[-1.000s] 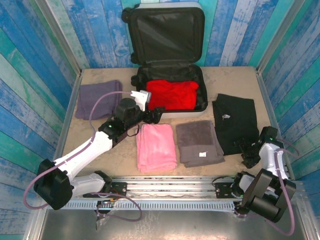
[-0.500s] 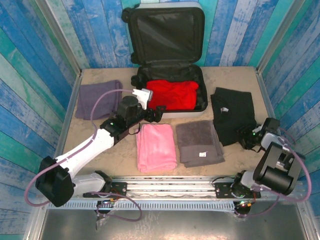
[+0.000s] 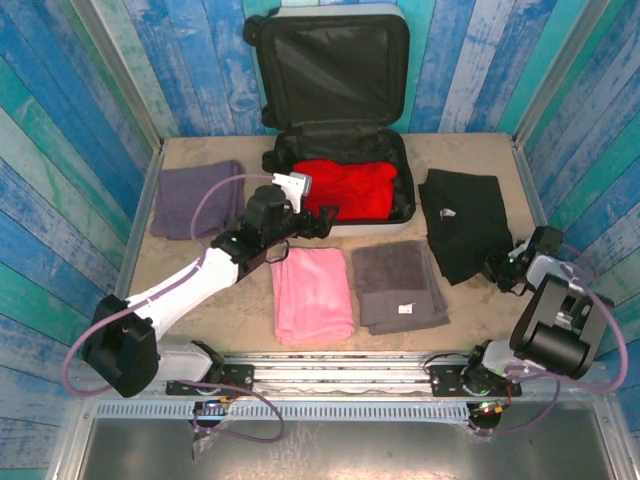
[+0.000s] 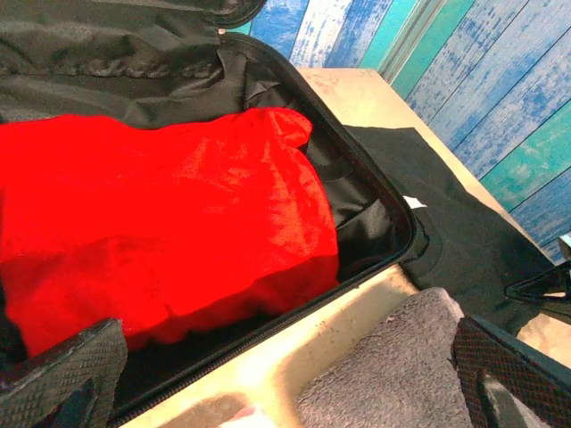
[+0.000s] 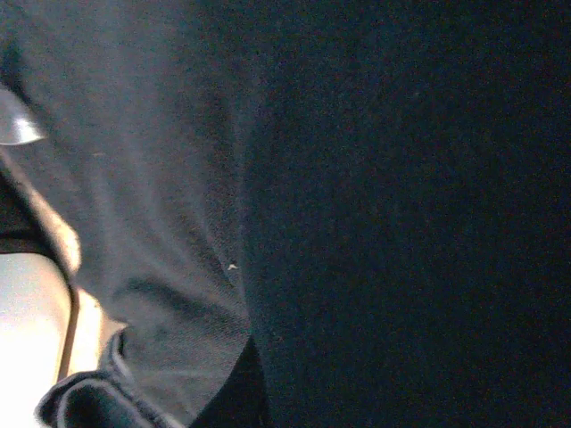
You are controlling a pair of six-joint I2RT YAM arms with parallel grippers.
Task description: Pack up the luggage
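My left claw (image 3: 318,222) gapes wide at the near rim of the luggage (image 3: 335,80), which lies open just ahead with a red cloth (image 3: 345,190) inside. My right claw (image 3: 503,270) is pinched on the edge of the black garment (image 3: 465,225), with the luggage off to its left.

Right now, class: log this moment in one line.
left jaws: open, by luggage front rim | right jaws: shut on black garment edge | in luggage: red cloth | unpacked: pink towel, grey towel, purple cloth
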